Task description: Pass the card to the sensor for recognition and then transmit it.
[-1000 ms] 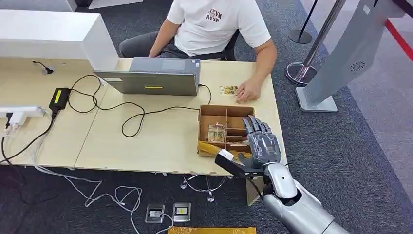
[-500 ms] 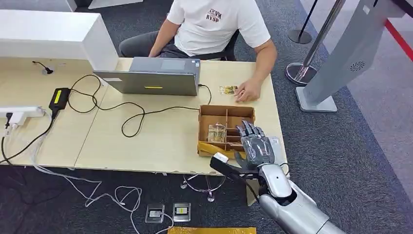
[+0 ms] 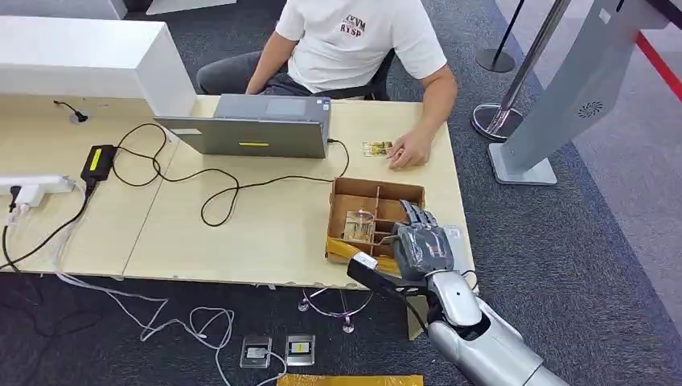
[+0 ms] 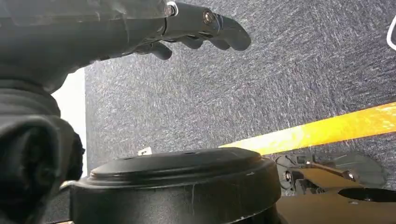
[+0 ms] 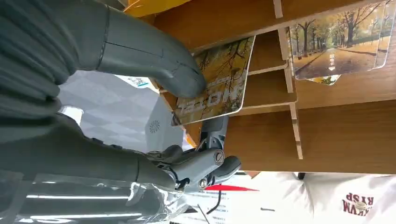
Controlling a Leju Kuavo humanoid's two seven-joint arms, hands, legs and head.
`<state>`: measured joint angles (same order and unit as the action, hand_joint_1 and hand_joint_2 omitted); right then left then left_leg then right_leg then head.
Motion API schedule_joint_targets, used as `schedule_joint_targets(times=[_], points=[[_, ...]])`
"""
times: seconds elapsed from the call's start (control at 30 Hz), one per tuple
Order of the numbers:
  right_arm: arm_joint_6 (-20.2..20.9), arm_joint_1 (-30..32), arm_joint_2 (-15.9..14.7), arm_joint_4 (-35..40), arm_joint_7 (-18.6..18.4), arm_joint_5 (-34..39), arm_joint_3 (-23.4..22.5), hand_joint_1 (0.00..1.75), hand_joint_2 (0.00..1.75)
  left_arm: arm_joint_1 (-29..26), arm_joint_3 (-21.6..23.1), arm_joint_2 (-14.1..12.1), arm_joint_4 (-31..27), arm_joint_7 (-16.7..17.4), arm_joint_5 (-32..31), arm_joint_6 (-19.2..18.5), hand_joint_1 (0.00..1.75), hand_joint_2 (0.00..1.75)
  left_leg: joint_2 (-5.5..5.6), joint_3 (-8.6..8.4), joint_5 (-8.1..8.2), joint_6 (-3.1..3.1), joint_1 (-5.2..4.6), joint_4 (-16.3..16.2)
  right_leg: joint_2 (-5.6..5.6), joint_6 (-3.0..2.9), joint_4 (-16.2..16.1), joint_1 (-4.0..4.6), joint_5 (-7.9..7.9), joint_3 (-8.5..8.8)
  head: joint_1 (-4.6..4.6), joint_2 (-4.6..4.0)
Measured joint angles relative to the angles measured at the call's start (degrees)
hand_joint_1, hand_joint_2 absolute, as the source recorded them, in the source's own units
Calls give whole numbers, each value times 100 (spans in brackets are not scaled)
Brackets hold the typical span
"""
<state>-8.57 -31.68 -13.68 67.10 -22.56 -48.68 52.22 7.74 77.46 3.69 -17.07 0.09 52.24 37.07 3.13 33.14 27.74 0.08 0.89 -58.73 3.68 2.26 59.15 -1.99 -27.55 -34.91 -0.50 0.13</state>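
Right hand [image 3: 422, 245] is at the wooden divider box [image 3: 341, 197], at roughly 4 o'clock from table centre in the head view. In the right wrist view the thumb [image 5: 154, 60] presses on a card [image 5: 217, 91] printed with autumn trees, fingers curled beneath; the card appears pinched, its far part lying in the box's slots. Judgement: the pick-up step is in hand, the card not yet lifted clear.

Left hand [image 4: 196, 28] hangs over carpet, fingers loosely curled, holding nothing.

Further cards [image 5: 338, 44] stand in a neighbouring compartment. Beyond, at 1 o'clock, a person's hand [image 3: 408, 150] rests beside another card [image 3: 376, 149] on the table [image 3: 265, 225].

Next move, as judged: draw the card clear of the dividers without tipping the box, then carry it to the sensor, which I cannot identify.
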Motion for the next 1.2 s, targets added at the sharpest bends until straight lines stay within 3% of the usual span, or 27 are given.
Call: schedule_joint_targets(times=[0.33, 0.6, 0.8, 1.0, 1.2], points=[[-4, 23, 0, 0, -31, -13, -24, 175, 175, 0, 2, 0, 0, 0, -4, 0, 0, 0, 0, 0, 0, 0, 0, 0, 0, 0, 0, 0, 0, 0, 2, 0], [-290, 148, -2, 4, -9, -177, -157, 175, 175, 0, 2, 0, 0, 0, -28, 0, 0, 0, 0, 0, 0, 0, 0, 0, 0, 0, 0, 0, 0, 0, 2, 0], [-975, 130, -24, 129, -42, -529, -409, 175, 175, 0, 15, 4, 0, -20, -129, 22, 0, 0, -1, 1, 0, 0, 0, 0, 1, 0, 0, 0, 1, 0, 4, 0], [-1183, -140, -127, 396, -98, -634, -756, 175, 175, 2, 48, 11, 0, -26, -164, 59, 0, 0, -1, -3, -1, 0, 0, 0, 1, 0, 0, 0, 1, 3, 0, 0], [-1711, -633, -181, 536, -153, -586, -1053, 175, 175, 2, 55, 4, 0, -42, -225, -11, 0, 0, -5, -1, -1, 0, 0, -1, 4, 0, 1, 0, 1, 0, 0, 0]])
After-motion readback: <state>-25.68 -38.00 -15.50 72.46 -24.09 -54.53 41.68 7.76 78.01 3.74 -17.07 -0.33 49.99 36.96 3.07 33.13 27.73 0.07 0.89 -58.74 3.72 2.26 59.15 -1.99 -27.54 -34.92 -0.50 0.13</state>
